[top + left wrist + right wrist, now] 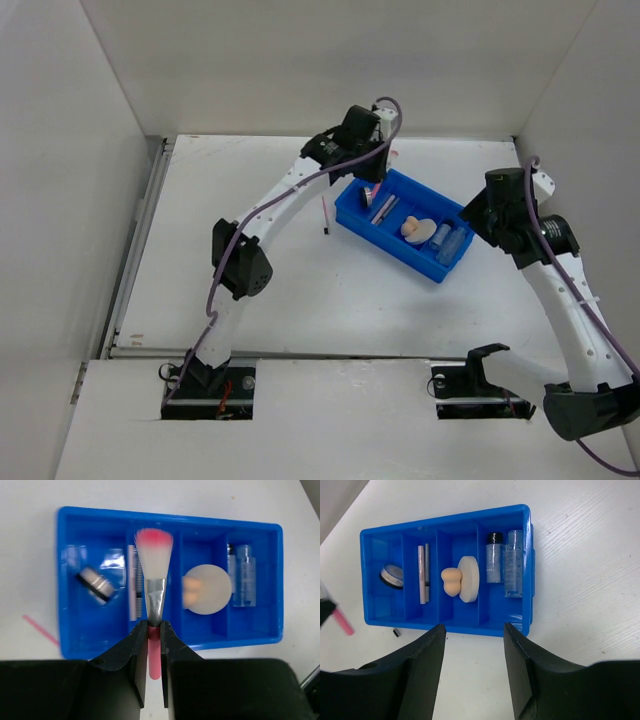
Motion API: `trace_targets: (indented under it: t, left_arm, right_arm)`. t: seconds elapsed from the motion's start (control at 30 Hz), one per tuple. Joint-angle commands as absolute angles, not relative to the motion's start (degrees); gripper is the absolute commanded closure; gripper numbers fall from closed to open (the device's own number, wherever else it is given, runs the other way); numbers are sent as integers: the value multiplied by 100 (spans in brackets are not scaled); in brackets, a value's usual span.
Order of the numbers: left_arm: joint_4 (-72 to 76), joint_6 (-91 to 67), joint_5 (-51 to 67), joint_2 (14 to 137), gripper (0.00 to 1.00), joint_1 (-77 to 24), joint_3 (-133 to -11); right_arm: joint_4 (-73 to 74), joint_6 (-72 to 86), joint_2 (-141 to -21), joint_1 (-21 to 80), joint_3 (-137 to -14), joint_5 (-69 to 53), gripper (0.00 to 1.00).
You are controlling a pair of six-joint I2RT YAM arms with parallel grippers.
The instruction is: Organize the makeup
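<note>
My left gripper [372, 188] [154, 630] is shut on the pink handle of a makeup brush [155, 555] with a silver ferrule and white, pink-tipped bristles, held over the blue divided tray [350, 215] [170, 517]. The tray [445, 520] holds a silver-black round compact [391, 575], a pale pink stick [423, 572] and a dark ribbed stick, a beige sponge [451, 581] against a white round puff [468, 578], and two clear bottles [515, 562]. A thin pink stick with a dark tip [326, 215] [40, 630] lies on the table beside the tray. My right gripper [472, 224] [474, 640] is open and empty, just off the tray's long side.
White walls close in the table at the back and both sides. A metal rail [140, 240] runs along the left edge. The left arm [270, 215] arches over the table's middle.
</note>
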State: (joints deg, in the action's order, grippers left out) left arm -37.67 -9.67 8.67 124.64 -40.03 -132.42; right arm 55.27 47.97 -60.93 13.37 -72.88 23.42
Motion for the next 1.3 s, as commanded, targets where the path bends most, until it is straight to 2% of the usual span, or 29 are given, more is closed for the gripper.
trace_targets:
  t: [0.0, 0.17, 0.47, 0.5, 0.53, 0.57, 0.6, 0.63, 0.7, 0.77, 0.9, 0.93, 1.0, 1.03, 1.07, 1.13, 1.17, 1.2, 1.27]
  left_arm:
    - [-3683, -896, 1414, 13024, 100, -4165, -13622]
    - [-3429, -1098, 1582, 13806, 100, -4359, -14369]
    - [-3111, -1222, 1257, 14177, 100, -4359, -14423]
    - [-3111, -1222, 1257, 14177, 97, -4359, -14423]
    - [-3111, -1222, 1257, 14177, 89, -4359, -14423]
    - [-3111, -1222, 1257, 14177, 73, -4359, -14423]
    - [-3111, -1222, 1196, 14177, 56, -4359, -14423]
    - [-3111, -1222, 1195, 14177, 28, -4359, -14423]
    - [-3111, -1222, 1195, 14054, 15, -4359, -14423]
    - [-3111, -1152, 1073, 13835, 9, -4359, -14423]
    - [-3454, -1090, 207, 13124, 12, -4359, -14257]
    - [-3454, -1186, -33, 12878, 26, -4359, -13786]
    - [-3350, -1431, -743, 12044, 44, -4246, -12664]
    - [-3236, -1859, -938, 11528, 64, -4054, -12247]
    - [-3234, -2124, -1080, 11523, 71, -4052, -11852]
    - [-3234, -2617, -1335, 10918, 73, -3710, -11157]
    - [-3173, -2758, -1336, 10794, 70, -3613, -10596]
    - [-3173, -2951, -1336, 10706, 61, -3447, -10408]
    - [-3383, -3015, -1336, 10705, 58, -3340, -10301]
  right_arm:
    - [5370, 4816, -5906, 1362, -7304, 2285, 44]
    - [5633, 4816, -5801, 1362, -7488, 2355, 44]
    - [5994, 4816, -5687, 1362, -7682, 2646, 44]
    - [5994, 4816, -5687, 1362, -7682, 2646, 44]
    - [5994, 4816, -5687, 1362, -7682, 2646, 44]
    - [5994, 4816, -5687, 1362, -7682, 2646, 44]
    - [5994, 4816, -5687, 1362, -7682, 2646, 44]
    - [5994, 4816, -5687, 1362, -7682, 2646, 44]
    - [5994, 4816, -5687, 1362, -7734, 2646, 44]
    - [5994, 4816, -5687, 1362, -7734, 2646, 44]
    - [5994, 4816, -5687, 1362, -7734, 2646, 44]
    - [5994, 4816, -5687, 1362, -7734, 2646, 44]
    - [5994, 4816, -5634, 1362, -7673, 2646, 44]
    - [5916, 4816, -5634, 1362, -7621, 2646, 44]
    - [5915, 4816, -5634, 1362, -7620, 2646, 44]
    - [5828, 4816, -5686, 1362, -7567, 2576, 44]
    - [5740, 4816, -5687, 1362, -7567, 2497, 44]
    - [5687, 4816, -5756, 1362, -7506, 2496, 44]
    - [5546, 4816, -5810, 1362, -7506, 2356, 44]
